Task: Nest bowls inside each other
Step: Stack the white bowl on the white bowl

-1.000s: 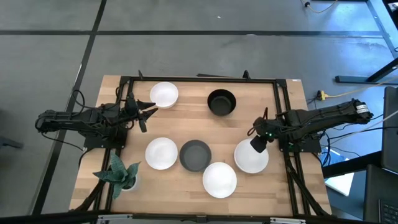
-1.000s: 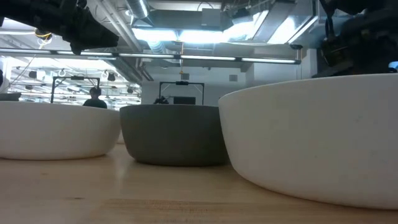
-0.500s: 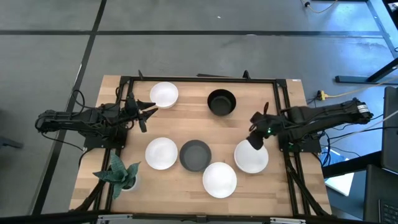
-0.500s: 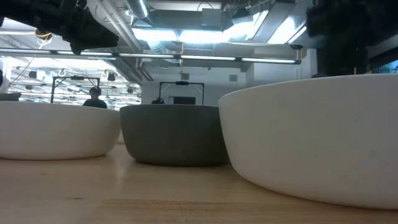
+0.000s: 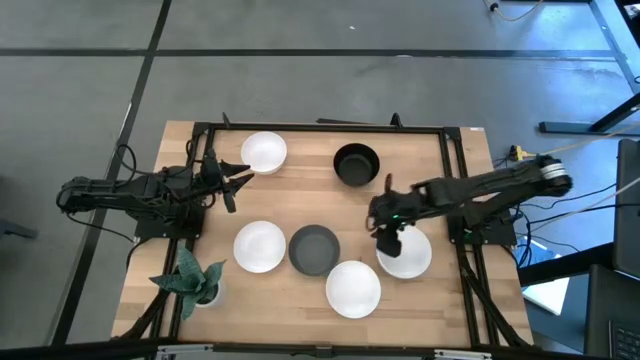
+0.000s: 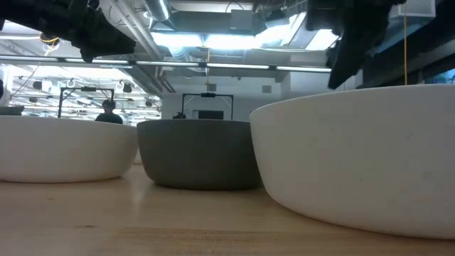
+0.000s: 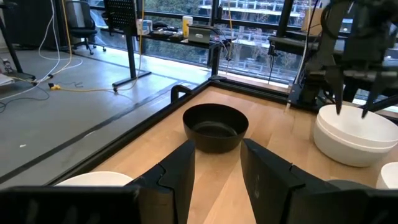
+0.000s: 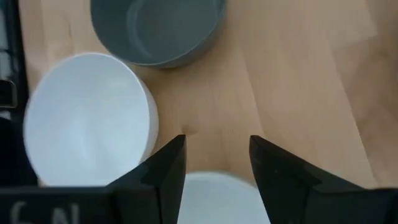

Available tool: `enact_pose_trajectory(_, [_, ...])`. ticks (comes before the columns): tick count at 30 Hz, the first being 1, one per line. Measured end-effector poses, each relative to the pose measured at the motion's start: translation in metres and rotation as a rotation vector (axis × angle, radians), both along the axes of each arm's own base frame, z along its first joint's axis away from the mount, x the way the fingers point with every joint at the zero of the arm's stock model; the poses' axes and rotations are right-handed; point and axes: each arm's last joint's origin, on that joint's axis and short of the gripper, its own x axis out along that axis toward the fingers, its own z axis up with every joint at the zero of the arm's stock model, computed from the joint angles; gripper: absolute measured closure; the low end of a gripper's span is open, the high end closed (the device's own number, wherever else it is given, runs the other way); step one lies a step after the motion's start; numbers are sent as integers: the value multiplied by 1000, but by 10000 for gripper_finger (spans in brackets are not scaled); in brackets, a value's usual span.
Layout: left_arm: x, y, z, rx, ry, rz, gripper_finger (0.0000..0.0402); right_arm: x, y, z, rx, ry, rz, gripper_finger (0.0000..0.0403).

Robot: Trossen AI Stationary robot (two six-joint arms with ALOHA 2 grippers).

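1. The bowls sit spread over the wooden worktop. Taking the dark grey bowl as landmark: a white bowl lies just beside it toward the left arm, another white bowl near it toward the front edge, and a white stack toward the right arm.
2. From above that stack reads as one bowl; only the left wrist view shows it as two white bowls nested.
3. The glossy black bowl stands beyond the grey one, and a further white bowl is well apart, at the far-left corner.
4. The right pincer hangs between the grey bowl and the stack, fingers apart and holding nothing; its wrist view looks down on the grey bowl and a white one.
5. The left pincer, fingers apart and empty, waits beside the far-left white bowl.
6. The low view shows only three bowl sides.
7. A small potted plant stands at the front-left corner.
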Motion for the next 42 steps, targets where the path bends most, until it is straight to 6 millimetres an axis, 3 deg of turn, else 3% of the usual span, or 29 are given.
enact_pose_trajectory(8, [0,0,0,0,0,0,278,44,16,-12,3,57,126,226])
enact_pose_trajectory(12, [0,0,0,0,0,0,278,54,19,-10,-6,52,154,226])
enact_pose_trajectory(22, [0,0,0,0,0,0,278,56,20,-8,-48,17,240,226])
enact_pose_trajectory(29, [0,0,0,0,0,-1,278,56,26,-7,84,0,342,225])
enact_pose_trajectory(42, [0,0,0,0,0,0,278,56,36,-6,110,-14,365,200])
